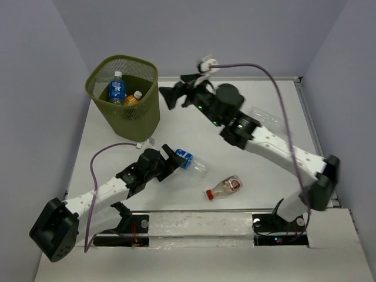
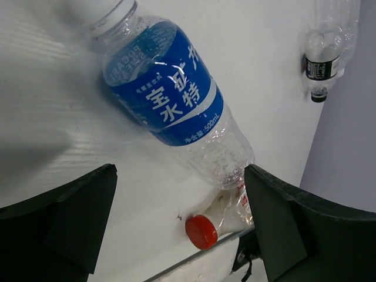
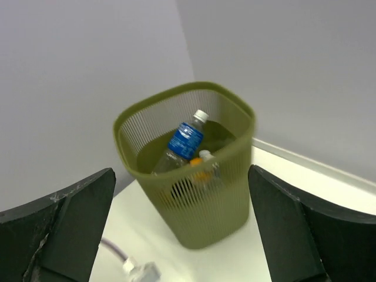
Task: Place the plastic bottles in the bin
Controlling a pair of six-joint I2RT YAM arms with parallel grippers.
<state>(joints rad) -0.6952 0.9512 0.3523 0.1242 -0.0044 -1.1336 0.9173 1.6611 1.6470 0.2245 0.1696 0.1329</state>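
An olive-green wire-mesh bin [image 1: 143, 120], rounded-square at the rim and tapering downward, stands at the far left corner of the smooth white table [image 1: 247, 170]. Two plastic bottles sit inside it: a clear white-capped one with a blue label [image 1: 117, 89] and a smaller one with an orange label [image 1: 133, 98]; neither label's print is legible.

Near the front edge, left of centre, the left gripper [image 1: 175, 158] is low over the surface with its matte black fingers [image 2: 70, 217] spread wide and holding nothing. A clear ribbed bottle [image 2: 170, 94] lies on its side just ahead of the fingers. Its glossy blue wrap carries white Chinese characters and "500mL", and its cap is white.

Just right of it, toward the front edge, lies a squashed clear bottle with a red cap [image 1: 224, 187]. The lettering on its small label cannot be made out.

The right gripper [image 1: 174, 93] hangs in the air just beside the bin's right wall, its dark fingers [image 3: 64, 223] apart and empty.

Near the far right corner a clear crumpled bottle and another with a black band [image 1: 267, 117] lie together on the table.
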